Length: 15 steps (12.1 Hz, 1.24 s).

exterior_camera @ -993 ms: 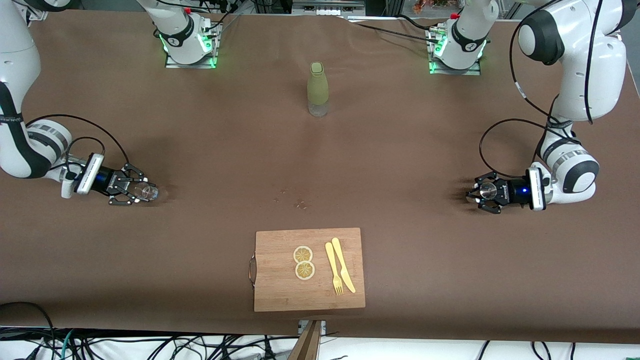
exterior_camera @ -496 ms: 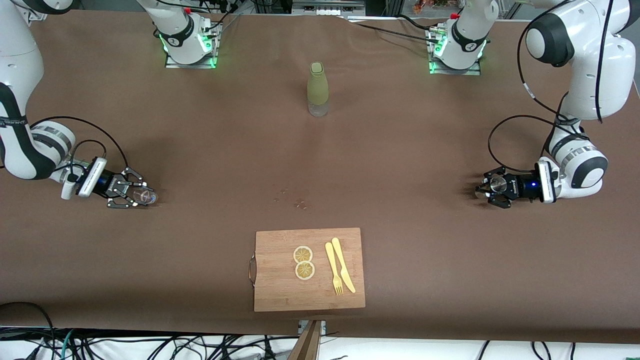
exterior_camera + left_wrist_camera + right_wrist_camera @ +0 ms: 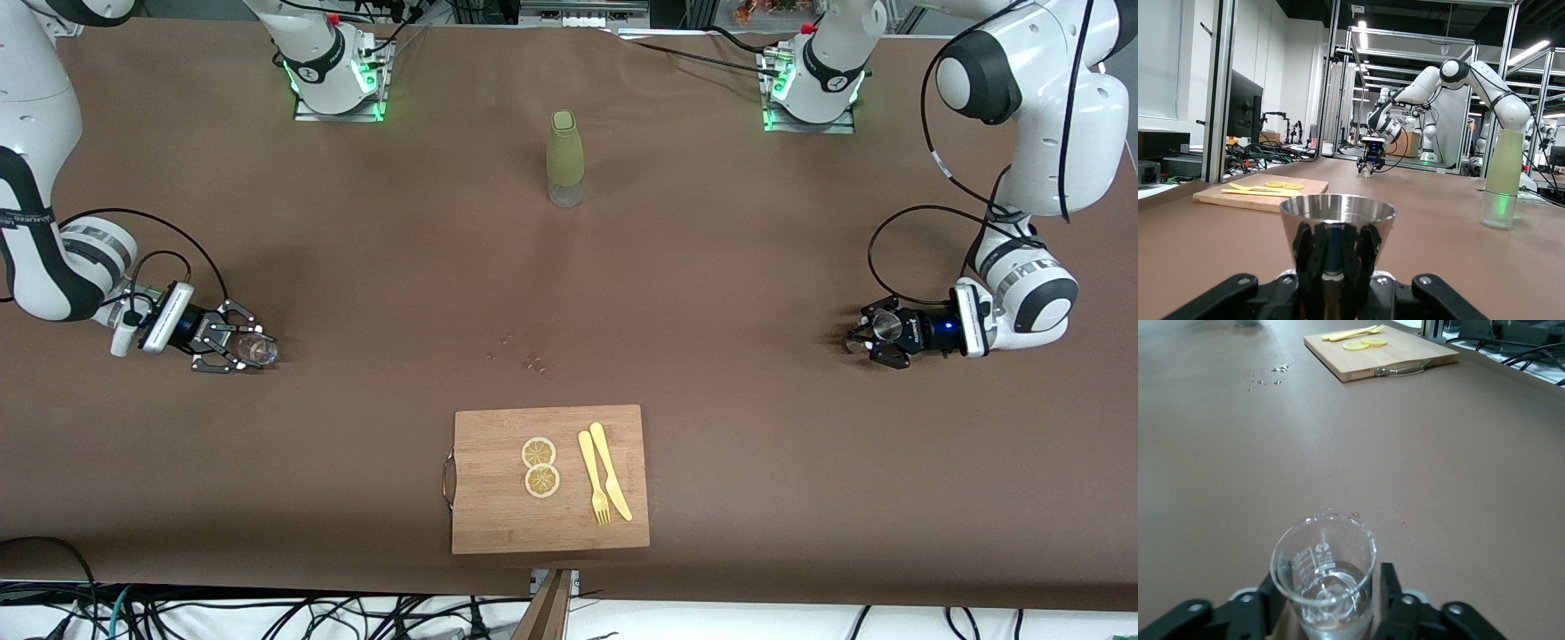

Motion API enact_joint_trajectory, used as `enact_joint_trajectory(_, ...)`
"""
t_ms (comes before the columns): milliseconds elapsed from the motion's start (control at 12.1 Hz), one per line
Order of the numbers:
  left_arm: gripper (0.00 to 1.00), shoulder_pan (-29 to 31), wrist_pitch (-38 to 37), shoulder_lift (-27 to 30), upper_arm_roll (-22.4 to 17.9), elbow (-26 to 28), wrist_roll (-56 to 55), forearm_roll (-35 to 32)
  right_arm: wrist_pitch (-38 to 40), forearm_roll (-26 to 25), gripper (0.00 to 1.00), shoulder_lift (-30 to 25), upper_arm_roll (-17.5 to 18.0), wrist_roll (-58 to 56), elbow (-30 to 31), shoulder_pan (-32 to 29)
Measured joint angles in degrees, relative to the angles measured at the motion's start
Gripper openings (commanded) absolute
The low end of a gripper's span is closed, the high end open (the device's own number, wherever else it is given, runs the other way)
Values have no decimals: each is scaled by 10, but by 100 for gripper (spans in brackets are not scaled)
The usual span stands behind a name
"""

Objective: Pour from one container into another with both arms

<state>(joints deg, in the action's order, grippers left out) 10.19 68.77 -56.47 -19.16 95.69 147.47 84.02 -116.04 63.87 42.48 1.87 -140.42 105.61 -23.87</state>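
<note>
The left end effector (image 3: pixel 864 337) clamps a steel cup (image 3: pixel 1337 230) held above the counter (image 3: pixel 711 267), at the left arm's end, well apart from the bottle (image 3: pixel 564 158). The right end effector (image 3: pixel 249 349), at the right arm's end, brackets a beaker (image 3: pixel 1324 573); whether it grips, I cannot tell. Release upright, back straight off; open room all round.

The front view looks steeply down from across the table at the whole brown tabletop (image 3: pixel 711 293), both arm bases along its top edge. The left wrist view sits low just above its own gripper (image 3: pixel 1335 267), close on the steel cup (image 3: pixel 1337 230) there, and looks level along the table toward the right arm. The right wrist view tilts down from close above the glass beaker (image 3: pixel 1324 570); all three share the wooden cutting board (image 3: pixel 498 498), lying ahead of each hand.
</note>
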Motion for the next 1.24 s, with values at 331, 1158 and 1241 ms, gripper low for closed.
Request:
enact_joint_trajectory(331, 0, 0, 0, -10, 1, 0, 24, 0, -3, -24, 100, -1, -23, 2, -1, 8)
enact_joint_trajectory(1158, 49, 0, 0, -22, 1, -2, 47, 0, -2, -302, 100, -158, -57, 313, 0, 16)
enact_joint_trajectory(1241, 68, 0, 0, -23, 1, -3, 48, 0, -2, -344, 100, -184, -57, 378, 8, 25)
